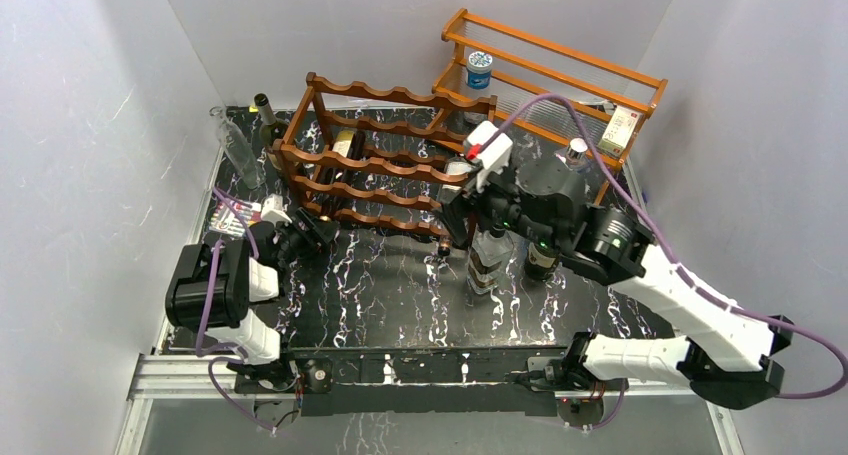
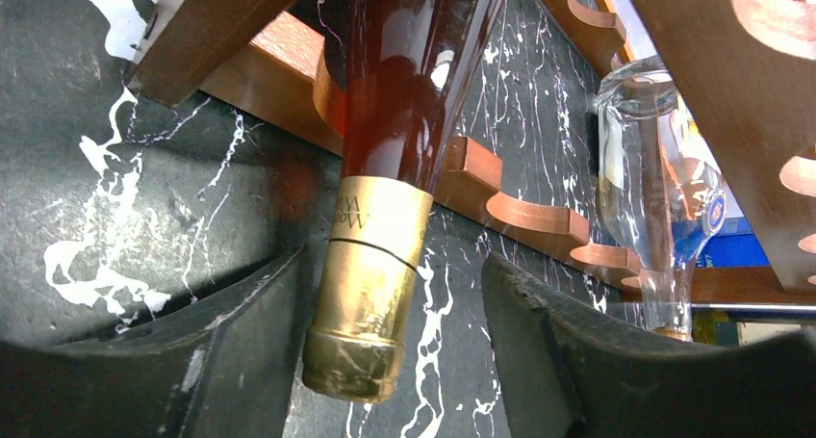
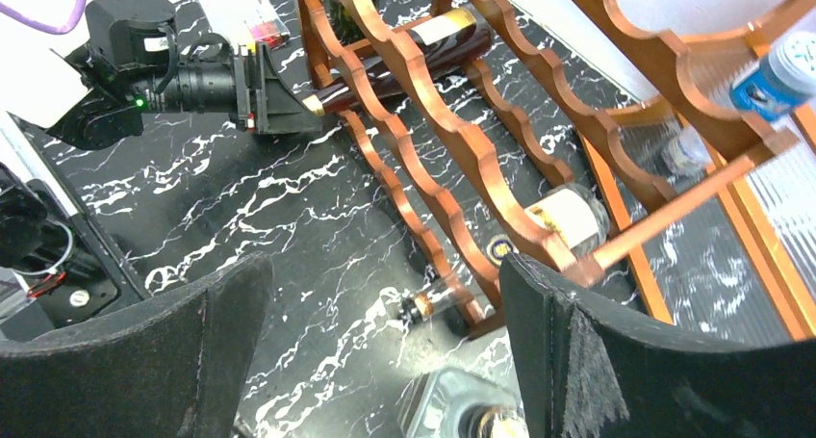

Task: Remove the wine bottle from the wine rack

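The wine rack (image 1: 385,160) is dark reddish-brown wood with wavy rails and stands at the back middle of the table. A dark red wine bottle (image 1: 343,145) lies in a left slot, its gold-foil neck (image 2: 370,274) pointing out of the front. My left gripper (image 2: 395,351) is open around that neck, which sits close to the left finger with a gap on the right. It also shows in the right wrist view (image 3: 279,101), at the bottle's (image 3: 414,63) neck. My right gripper (image 3: 385,361) is open and empty, hovering by the rack's right front corner (image 1: 455,220).
A clear bottle (image 2: 654,197) lies in a lower slot to the right. Two bottles (image 1: 490,260) (image 1: 541,260) stand under my right arm. An orange shelf (image 1: 560,75) holds a blue-lidded jar (image 1: 479,70) and a box (image 1: 620,130). A tall glass (image 1: 238,150) bottle stands left of the rack.
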